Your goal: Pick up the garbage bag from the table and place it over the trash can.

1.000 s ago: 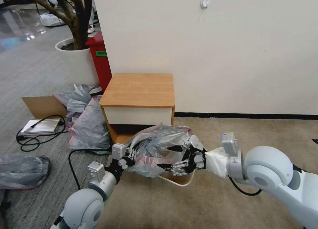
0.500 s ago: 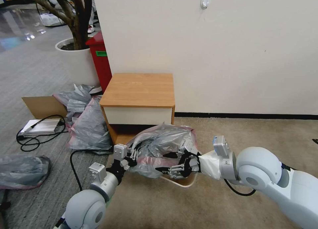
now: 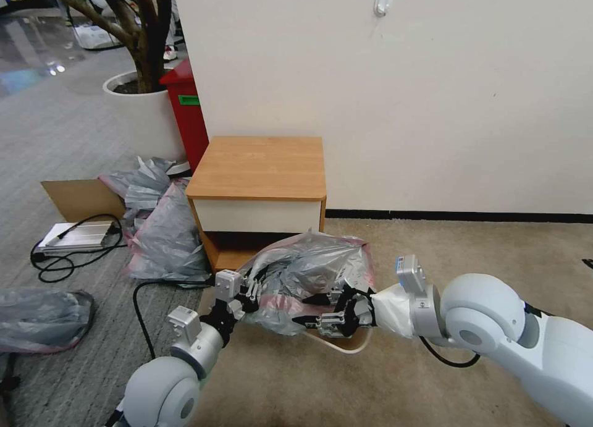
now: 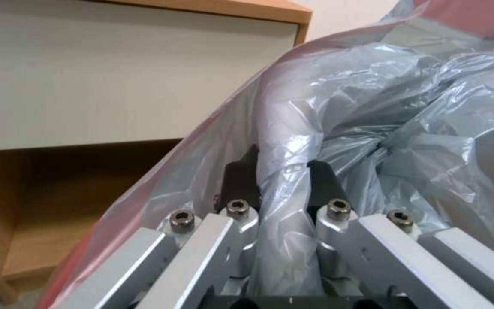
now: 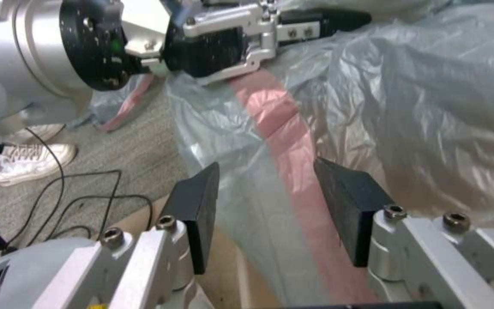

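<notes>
While my left tool (image 3: 252,289) is clamping a fold of the garbage bag (image 3: 309,269), draped over the trash can (image 3: 346,345) on the floor before the desk (image 3: 259,167), I am holding my right tool (image 3: 327,309) open astride the pink band, probably needing to close and stretch it over the rim.

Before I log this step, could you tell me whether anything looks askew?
The garbage bag sits bunched and lopsided over the trash can, leaving its near rim bare. The left tool pinches a fold; the right tool is open.
</notes>
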{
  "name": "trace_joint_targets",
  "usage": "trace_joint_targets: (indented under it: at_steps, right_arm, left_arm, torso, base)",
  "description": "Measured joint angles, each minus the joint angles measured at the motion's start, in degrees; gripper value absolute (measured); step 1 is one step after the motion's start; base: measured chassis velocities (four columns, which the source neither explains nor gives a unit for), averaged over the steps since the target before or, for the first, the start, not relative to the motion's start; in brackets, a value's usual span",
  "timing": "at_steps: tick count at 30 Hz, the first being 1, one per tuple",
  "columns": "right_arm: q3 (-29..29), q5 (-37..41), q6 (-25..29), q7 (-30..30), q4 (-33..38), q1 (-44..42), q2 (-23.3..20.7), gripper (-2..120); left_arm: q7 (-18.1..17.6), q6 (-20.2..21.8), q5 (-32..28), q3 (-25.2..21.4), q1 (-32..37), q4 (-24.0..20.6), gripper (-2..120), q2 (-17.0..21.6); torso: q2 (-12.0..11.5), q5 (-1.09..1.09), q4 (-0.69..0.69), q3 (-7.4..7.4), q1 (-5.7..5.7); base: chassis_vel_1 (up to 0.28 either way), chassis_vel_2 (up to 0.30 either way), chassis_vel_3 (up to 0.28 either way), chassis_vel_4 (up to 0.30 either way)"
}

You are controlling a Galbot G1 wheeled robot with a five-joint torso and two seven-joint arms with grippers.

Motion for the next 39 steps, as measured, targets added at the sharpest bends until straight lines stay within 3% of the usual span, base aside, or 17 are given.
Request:
trace_joint_targets:
  at_steps: [19, 39]
  right_arm:
    - [-0.47, 1.19, -0.53, 0.02, -0.84, 1.38, -1.02, 46]
    - [-0.97, 2.53, -0.56, -6.38, -3.00, 1.84, -2.49, 39]
  left_arm:
    - [0.55, -0.38, 0.06, 0.03, 0.05, 0.21, 8, -0.04]
    - [2.55, -0.76, 0.98, 0.27, 0.93, -0.09, 8, -0.87]
  torso:
    - [0.00, 0.00, 0.00, 0.00, 0.00]
    - [0.00, 0.00, 0.00, 0.00, 0.00]
  base:
    - [0.000, 0.000, 0.000, 0.000]
    - [0.000, 0.000, 0.000, 0.000]
